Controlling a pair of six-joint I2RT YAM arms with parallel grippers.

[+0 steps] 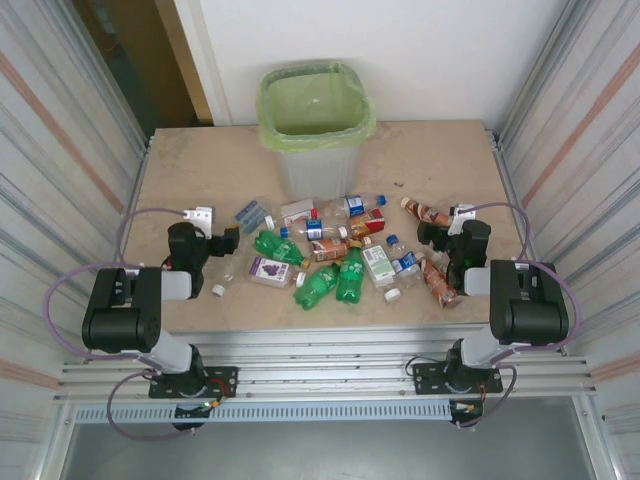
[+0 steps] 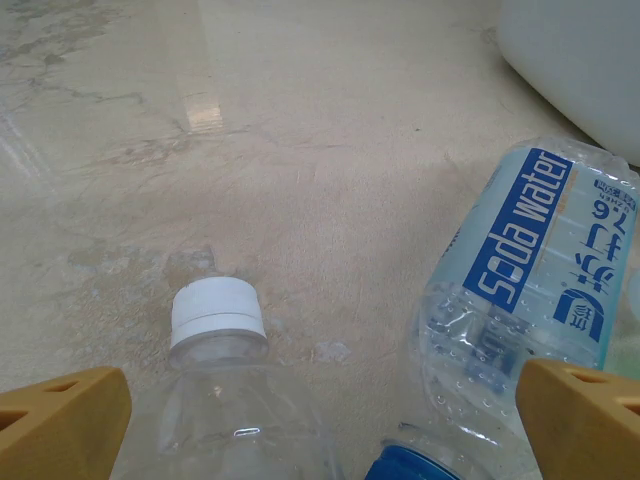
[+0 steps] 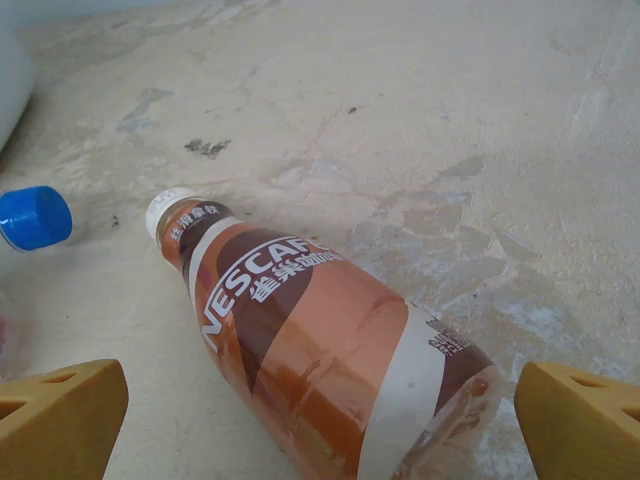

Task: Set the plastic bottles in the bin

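Several crushed plastic bottles (image 1: 335, 255), green, clear and brown, lie scattered mid-table in front of the bin (image 1: 315, 130), which has a light green bag. My left gripper (image 1: 231, 241) hangs open at the left end of the scatter. Its orange fingers (image 2: 60, 420) straddle a clear white-capped bottle (image 2: 215, 400), with a blue-labelled soda water bottle (image 2: 530, 290) at the right finger. At the right end my right gripper (image 1: 429, 232) is open too. A brown Nescafé bottle (image 3: 320, 360) lies between its fingers (image 3: 585, 420), untouched by either.
Corrugated metal walls close in both sides of the table (image 1: 430, 160). A blue bottle cap (image 3: 33, 217) lies left of the Nescafé bottle. The bin's pale wall (image 2: 580, 60) rises at the far right of the left wrist view. Bare tabletop flanks the bin.
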